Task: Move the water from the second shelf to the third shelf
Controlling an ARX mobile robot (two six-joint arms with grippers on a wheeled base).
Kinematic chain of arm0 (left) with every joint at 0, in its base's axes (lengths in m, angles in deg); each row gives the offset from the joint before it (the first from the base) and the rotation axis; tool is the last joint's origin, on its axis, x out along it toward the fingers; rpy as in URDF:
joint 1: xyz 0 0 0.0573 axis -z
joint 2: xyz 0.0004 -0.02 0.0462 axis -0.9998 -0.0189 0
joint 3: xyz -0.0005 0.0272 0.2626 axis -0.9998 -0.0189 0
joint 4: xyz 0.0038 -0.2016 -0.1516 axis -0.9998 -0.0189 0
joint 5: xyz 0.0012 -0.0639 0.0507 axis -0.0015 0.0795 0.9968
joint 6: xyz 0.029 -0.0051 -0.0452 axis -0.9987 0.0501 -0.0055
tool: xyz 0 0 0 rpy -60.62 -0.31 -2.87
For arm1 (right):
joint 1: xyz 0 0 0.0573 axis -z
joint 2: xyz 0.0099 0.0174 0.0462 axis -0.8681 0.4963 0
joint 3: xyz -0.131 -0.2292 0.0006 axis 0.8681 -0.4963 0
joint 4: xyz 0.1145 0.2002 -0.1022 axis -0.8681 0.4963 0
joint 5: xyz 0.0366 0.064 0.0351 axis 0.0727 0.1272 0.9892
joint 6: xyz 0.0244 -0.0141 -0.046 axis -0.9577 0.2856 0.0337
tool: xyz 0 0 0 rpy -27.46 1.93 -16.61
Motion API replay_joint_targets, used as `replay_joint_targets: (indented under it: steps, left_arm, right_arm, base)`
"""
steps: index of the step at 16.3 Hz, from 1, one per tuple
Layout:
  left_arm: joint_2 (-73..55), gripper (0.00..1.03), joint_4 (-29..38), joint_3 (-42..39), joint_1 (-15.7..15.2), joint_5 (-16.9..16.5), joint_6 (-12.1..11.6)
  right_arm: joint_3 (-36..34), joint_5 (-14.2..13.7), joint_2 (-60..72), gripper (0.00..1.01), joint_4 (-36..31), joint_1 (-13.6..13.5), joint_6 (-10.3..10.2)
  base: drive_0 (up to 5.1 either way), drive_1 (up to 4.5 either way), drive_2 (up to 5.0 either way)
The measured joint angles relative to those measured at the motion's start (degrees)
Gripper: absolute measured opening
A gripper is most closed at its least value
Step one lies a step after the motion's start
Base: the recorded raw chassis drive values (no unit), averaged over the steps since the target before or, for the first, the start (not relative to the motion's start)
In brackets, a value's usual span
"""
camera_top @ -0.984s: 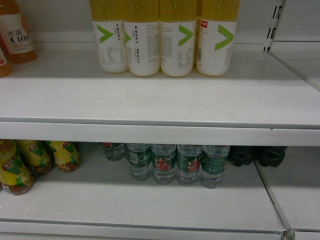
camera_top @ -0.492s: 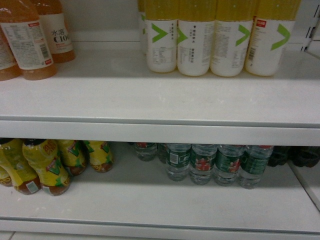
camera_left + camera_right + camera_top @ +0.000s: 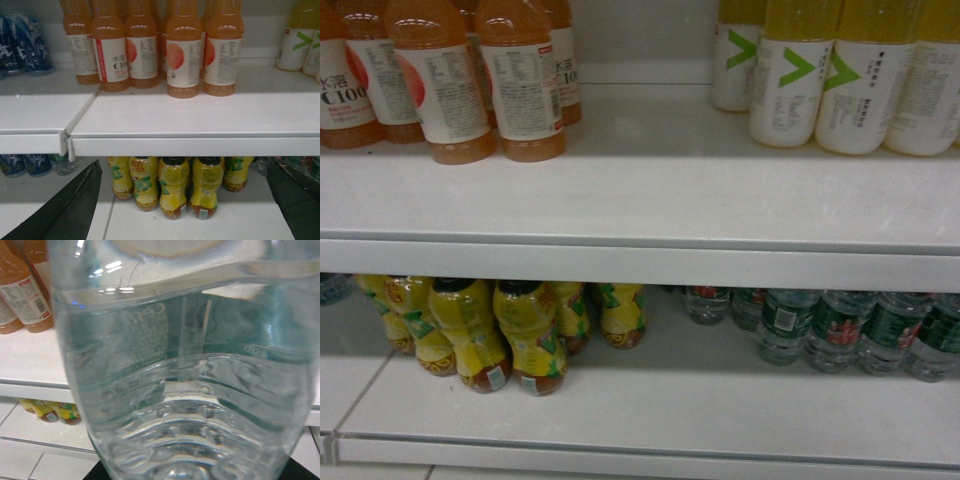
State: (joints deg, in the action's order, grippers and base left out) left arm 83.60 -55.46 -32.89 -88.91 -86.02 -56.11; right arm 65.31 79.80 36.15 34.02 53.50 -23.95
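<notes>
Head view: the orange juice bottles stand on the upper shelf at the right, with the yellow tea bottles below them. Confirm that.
Not quite: the orange juice bottles stand on the upper shelf at the left, not the right, as the head view shows. The yellow tea bottles do sit below them.

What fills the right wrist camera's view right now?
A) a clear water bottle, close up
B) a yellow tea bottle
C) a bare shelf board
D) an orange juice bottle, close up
A: a clear ribbed water bottle with a green label seen through the water takes up nearly the whole right wrist view, with the orange bottles only at the left edge behind it.
</notes>
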Motion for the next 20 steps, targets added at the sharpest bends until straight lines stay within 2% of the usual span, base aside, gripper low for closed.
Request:
replay_joint_targets:
  steps: [20]
  left_arm:
    - [0.0,0.98,0.0,0.0,0.0,0.0,0.0]
  right_arm:
    - [0.0,0.0,0.0,0.39,-0.1,0.0,0.0]
  base:
    - [-5.0,2.39,2.4]
